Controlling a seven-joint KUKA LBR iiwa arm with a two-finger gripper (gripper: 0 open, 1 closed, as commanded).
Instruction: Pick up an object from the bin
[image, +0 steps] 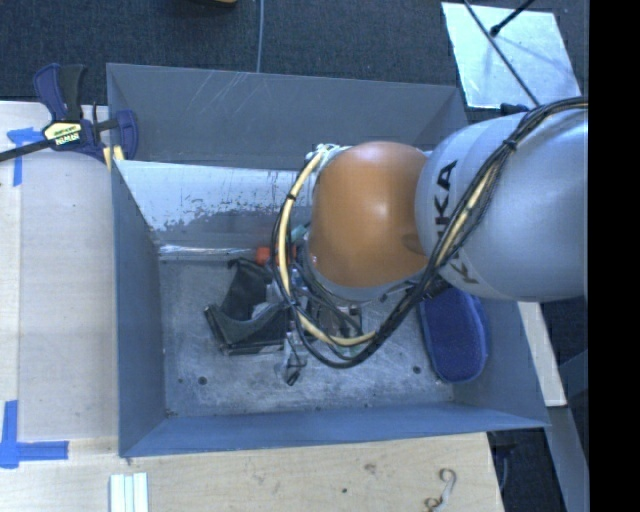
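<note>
Camera view: grey metal bin (135, 330), sloped walls, with a scuffed and speckled floor. Item 1: the arm (520, 200), a silver barrel with black lettering, entering from the right and reaching down over the middle of the bin. Item 2: orange cover (365, 215), a rounded dome on the wrist, sitting above the centre of the floor and hiding much of what lies beneath it. Item 3: cables (345, 345), yellow and black, looped round the cover's left side and hanging in a bow below it. Item 4: gripper (293, 358), low over the floor just below the cover's left near edge; only a small dark part of it shows past the cables, and whether it is open or closed cannot be told. Item 5: black angular object (240, 305), dark and folded-looking, lying on the floor left of centre, just beside the gripper on its left; whether the two touch cannot be told, and nothing can be seen gripped. Item 6: blue oval object (455, 335), flat and padded in look, lying against the right wall, well apart from the gripper. Item 7: small orange-red piece (263, 256), at the far edge of the floor, just beyond the black object; its kind cannot be told.
</note>
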